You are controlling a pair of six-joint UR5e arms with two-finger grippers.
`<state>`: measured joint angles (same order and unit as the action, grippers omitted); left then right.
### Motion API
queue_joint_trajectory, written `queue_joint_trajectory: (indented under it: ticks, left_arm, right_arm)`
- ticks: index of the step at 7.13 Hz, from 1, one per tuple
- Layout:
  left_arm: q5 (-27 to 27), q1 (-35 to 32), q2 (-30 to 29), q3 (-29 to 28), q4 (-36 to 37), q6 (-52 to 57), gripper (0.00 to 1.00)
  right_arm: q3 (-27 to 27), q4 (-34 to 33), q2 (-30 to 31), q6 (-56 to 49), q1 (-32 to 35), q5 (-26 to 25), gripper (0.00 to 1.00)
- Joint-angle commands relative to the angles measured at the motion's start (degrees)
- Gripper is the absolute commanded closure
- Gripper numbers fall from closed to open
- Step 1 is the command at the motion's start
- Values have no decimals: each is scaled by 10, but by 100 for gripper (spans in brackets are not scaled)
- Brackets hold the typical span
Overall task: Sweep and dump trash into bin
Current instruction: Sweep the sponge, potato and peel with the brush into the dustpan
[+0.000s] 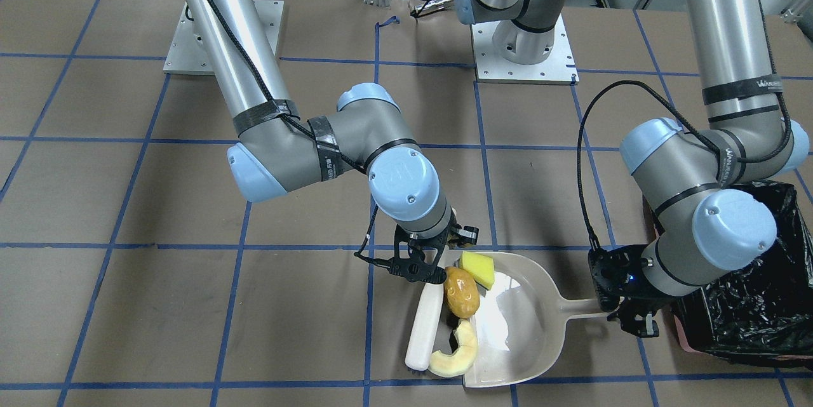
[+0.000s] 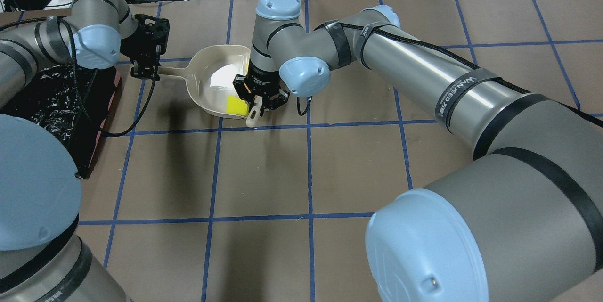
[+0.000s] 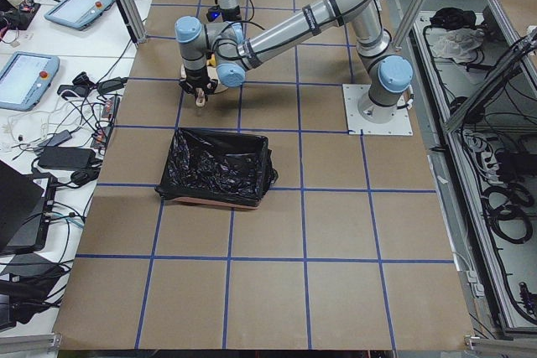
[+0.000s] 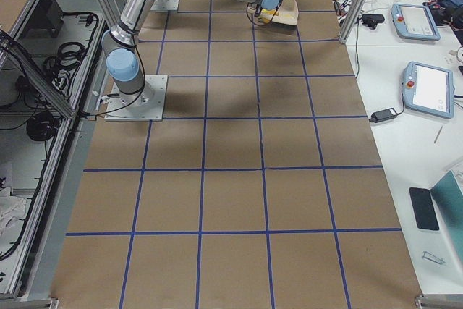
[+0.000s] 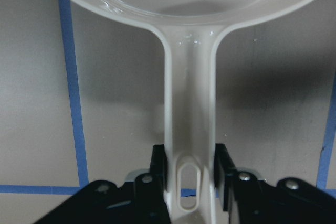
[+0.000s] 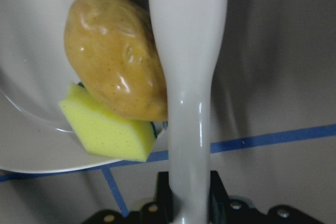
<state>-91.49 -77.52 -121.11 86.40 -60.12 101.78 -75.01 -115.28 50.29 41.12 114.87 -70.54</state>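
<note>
My left gripper [image 1: 625, 318] is shut on the handle [image 5: 189, 103] of the beige dustpan [image 1: 521, 324], which is held up off the table. My right gripper [image 1: 424, 265] is shut on a white brush [image 1: 424, 324] lying along the pan's open edge. The golden-brown potato [image 1: 460, 293] and the yellow wedge block [image 1: 478, 269] sit at the pan's mouth, against the brush. The pale melon slice [image 1: 454, 353] lies at the mouth near the brush's tip. The black-lined bin [image 1: 756, 305] stands just beyond the left gripper, away from the pan.
The table is brown paper with a blue tape grid. The left arm's elbow hangs over the bin's near side. Both arm bases [image 1: 524, 45] stand at the far edge in the front-facing view. Monitors and cables lie off the table's ends.
</note>
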Motion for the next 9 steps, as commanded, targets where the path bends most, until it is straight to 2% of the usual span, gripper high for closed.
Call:
queue_joint_trajectory:
  ticks: [1,2,6,8,9]
  left_arm:
    - [0,0,0,0,0,0,100]
    - [1,0,0,0,0,0,100]
    - [1,1,1,0,0,0,100]
    - [1,1,1,0,0,0,100]
    - [2,1,1,0,0,0,100]
  right_arm:
    - [36,-8,-21,29,19,20,100]
    - [55,-8,-31,33,28,20,100]
    - [60,-24,-34,60,48,59,100]
    - [62,-17,-18,53,41,47,100]
    - [58,-14,-16,38,39,19,100]
